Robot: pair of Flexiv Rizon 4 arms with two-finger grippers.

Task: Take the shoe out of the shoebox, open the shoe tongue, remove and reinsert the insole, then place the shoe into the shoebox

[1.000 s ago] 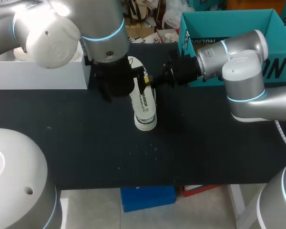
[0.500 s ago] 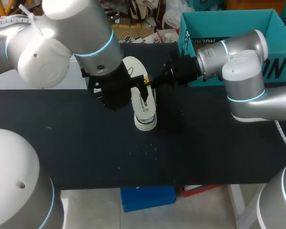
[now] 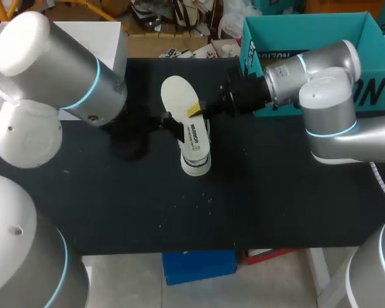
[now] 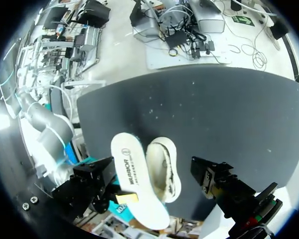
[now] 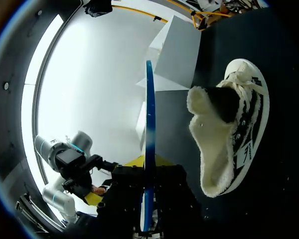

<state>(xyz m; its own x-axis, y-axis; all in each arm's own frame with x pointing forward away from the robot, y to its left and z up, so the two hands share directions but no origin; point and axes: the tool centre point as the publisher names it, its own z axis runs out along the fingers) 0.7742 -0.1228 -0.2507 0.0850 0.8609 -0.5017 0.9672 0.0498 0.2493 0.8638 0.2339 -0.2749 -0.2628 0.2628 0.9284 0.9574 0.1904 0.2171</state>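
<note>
The shoe [image 3: 196,146] stands on the table [image 3: 115,205], outside the teal shoebox [image 3: 366,93]. Its insole [image 3: 178,95] is out, clamped by the right gripper [image 3: 196,110] just beside it, while the left gripper [image 4: 152,169] is spread wide and empty. The next move is probably to hand the insole over to the left gripper.

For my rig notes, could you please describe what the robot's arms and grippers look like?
The left arm and right arm are silver-white cylinders with rounded caps and glowing cyan rings. The left gripper and right gripper are black; the right's tips show yellow.
</note>
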